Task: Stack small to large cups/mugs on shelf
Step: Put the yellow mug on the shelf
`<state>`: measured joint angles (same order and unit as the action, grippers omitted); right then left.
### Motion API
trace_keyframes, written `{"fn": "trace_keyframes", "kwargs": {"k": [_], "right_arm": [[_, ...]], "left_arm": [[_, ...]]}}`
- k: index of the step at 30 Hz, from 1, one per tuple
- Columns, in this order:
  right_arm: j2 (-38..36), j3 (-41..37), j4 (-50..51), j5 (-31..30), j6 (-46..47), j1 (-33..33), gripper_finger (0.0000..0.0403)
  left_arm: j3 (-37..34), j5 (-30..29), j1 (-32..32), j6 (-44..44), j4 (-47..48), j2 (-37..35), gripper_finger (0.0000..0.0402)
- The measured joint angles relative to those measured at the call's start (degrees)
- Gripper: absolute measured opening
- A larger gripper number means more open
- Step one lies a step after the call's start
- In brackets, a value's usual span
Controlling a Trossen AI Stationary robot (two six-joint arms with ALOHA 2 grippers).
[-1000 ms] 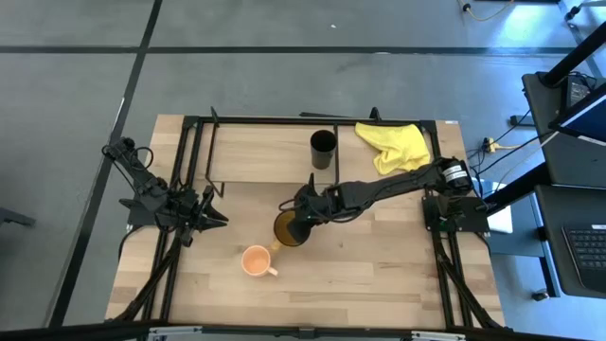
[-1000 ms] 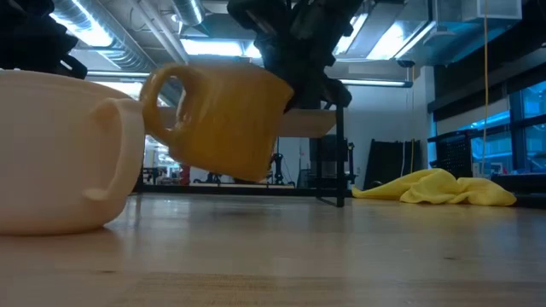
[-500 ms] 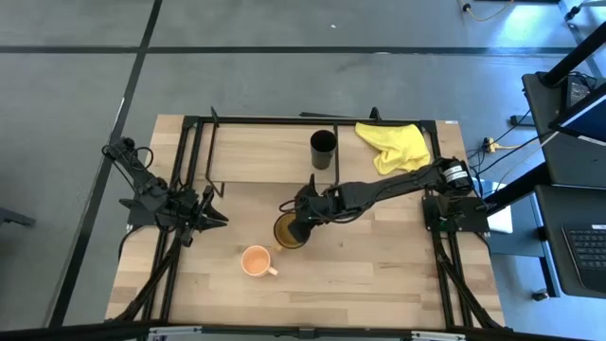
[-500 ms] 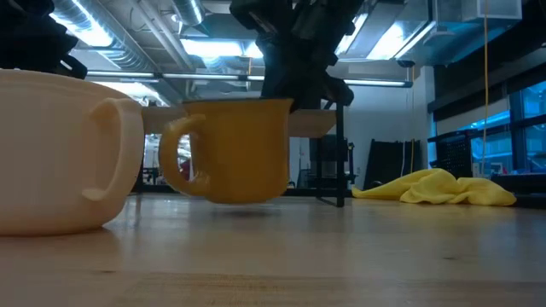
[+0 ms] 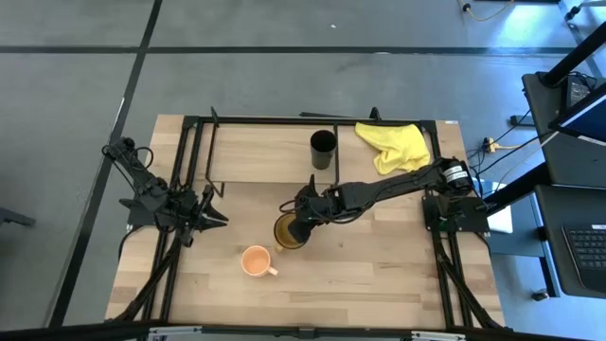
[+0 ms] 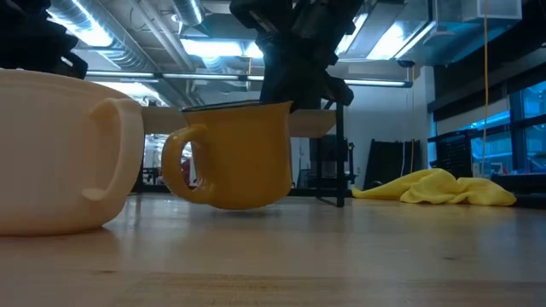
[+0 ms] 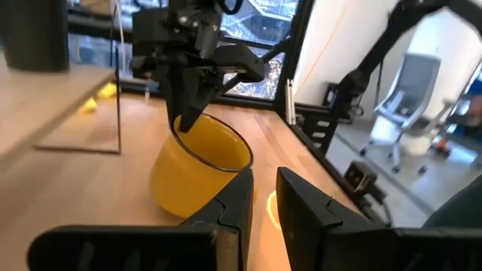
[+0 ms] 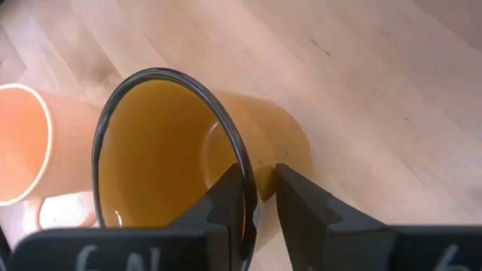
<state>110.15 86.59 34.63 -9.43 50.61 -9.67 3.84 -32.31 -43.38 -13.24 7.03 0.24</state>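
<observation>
The amber-yellow mug [image 5: 288, 230] is at the table's middle, close to the peach-orange mug [image 5: 256, 260], which stands on its base nearer the front edge. My right gripper [image 5: 301, 224] is shut on the amber mug's rim. The amber mug also shows in the low view [image 6: 236, 155], nearly upright. The small black cup [image 5: 323, 149] stands on the wooden board of the shelf [image 5: 265, 142] at the back. My left gripper [image 5: 214, 219] is shut and empty to the left of the mugs. My right gripper pinches the amber mug's wall at the rim [image 8: 252, 184], one finger inside the mug [image 8: 232, 197] and one outside [image 8: 295, 197]. The fingers come from above, slanting from the table's right. The mug is slightly tilted, its base down at the table top [image 6: 230, 205].
A yellow cloth [image 5: 395, 144] lies on the table beyond the shelf's right end. The shelf's black rods [image 5: 204, 156] stand along the back and left. Bare wood lies to the right of the mugs [image 5: 379, 256].
My right gripper has stayed at the same height with the amber mug. The mug was lifted and strongly tilted with its handle up. It has swung back to nearly upright and come down to the table beside the peach mug.
</observation>
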Motion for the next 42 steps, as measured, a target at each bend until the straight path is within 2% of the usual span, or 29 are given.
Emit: {"fn": "trace_keyframes", "kwargs": {"k": [4,13,19,31,38,42], "right_arm": [[0.0,0.0,0.4,0.0,0.0,0.0,0.0075],[0.7,0.0,1.3,-0.6,0.3,0.1,0.0075],[0.7,0.0,1.3,-0.6,0.3,0.1,0.0075],[0.9,0.0,1.5,-2.9,-3.4,0.5,0.0075],[0.9,0.0,1.6,-3.2,-4.5,1.0,0.0075],[0.9,0.0,2.8,-3.2,-4.6,0.9,0.0075]], "left_arm": [[0.0,0.0,0.0,4.7,0.0,0.0,0.0055],[0.0,0.0,0.0,4.3,-0.3,0.0,0.0055],[0.0,0.3,0.0,-4.4,-1.3,0.0,0.0055],[0.0,0.3,0.0,-4.2,-9.4,0.0,0.0055],[0.0,5.9,0.0,-4.2,-9.3,0.0,0.0055],[0.0,6.4,0.0,-4.2,-9.3,0.0,0.0055]]}}
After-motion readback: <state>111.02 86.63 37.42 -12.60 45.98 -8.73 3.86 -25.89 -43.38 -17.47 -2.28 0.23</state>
